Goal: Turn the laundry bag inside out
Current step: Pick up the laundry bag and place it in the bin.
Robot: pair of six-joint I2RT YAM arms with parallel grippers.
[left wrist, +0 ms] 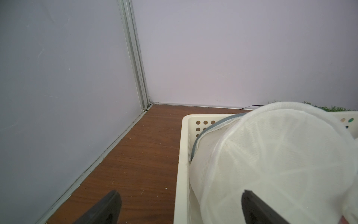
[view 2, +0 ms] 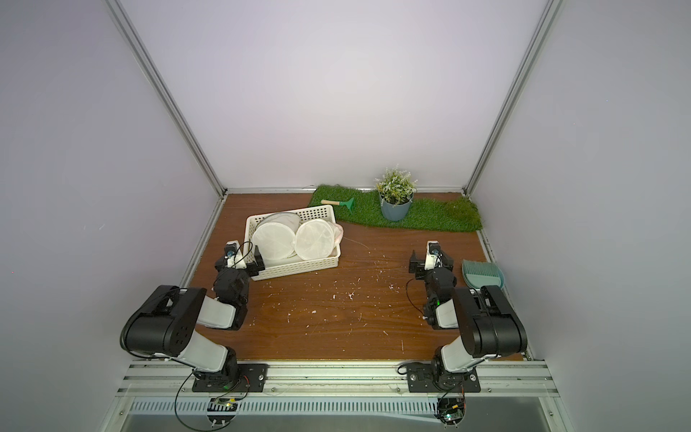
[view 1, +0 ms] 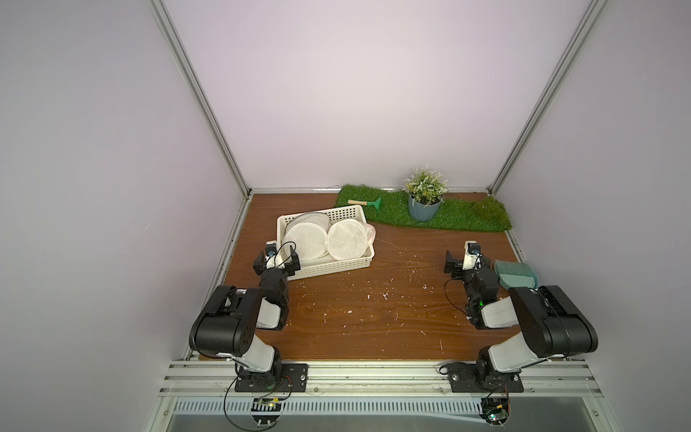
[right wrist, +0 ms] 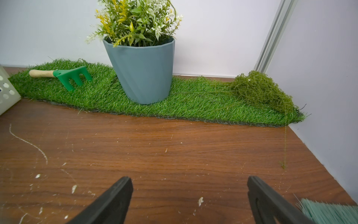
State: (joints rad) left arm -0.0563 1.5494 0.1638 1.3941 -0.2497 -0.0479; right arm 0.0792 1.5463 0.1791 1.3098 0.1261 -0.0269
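**Item 1.** My left pincer (view 1: 276,262): jaws spread wide, nothing between them. It sits lower left of centre in both top views, at the near left corner of the basket. In the left wrist view one finger (left wrist: 108,207) shows over bare wood outside the basket wall and the other shows in front of white mesh. I cannot tell whether either touches anything.

**Item 2.** My right pincer (view 1: 467,263): jaws wide apart and empty. It is right of centre in both top views, above bare wood, just beside the dustpan.

**Item 3.** Cream perforated plastic basket (view 1: 336,267): rectangular, left of centre, standing on the bench a little askew.

**Item 4.** White round mesh laundry bag (view 1: 304,241): a drum shape, tilted, leaning in the left half of the basket. It is the bag nearest my left pincer.

**Item 5.** Second white round mesh bag (view 1: 347,239): in the right half of the basket, touching the first.

**Item 6.** Grey-rimmed mesh bag (view 1: 310,216): behind the first bag, against the far wall of the basket.

**Item 7.** Pink-edged fabric (view 1: 371,232): at the basket's right rim.

**Item 8.** Brown wood-grain bench (view 1: 374,318): scattered with white flecks.

**Item 9.** Teal plastic dustpan with brush (view 1: 518,275): at the right edge of the bench.

**Item 10.** Green artificial grass mat (view 1: 460,220): along the far edge, right of centre. It carries three things:
- an upright grey-blue pot with an artificial plant (view 1: 423,209)
- a small green rake with a wooden handle (view 1: 364,203), lying flat to the left of the pot
- a dark green moss clump (view 1: 490,209) at the mat's right end
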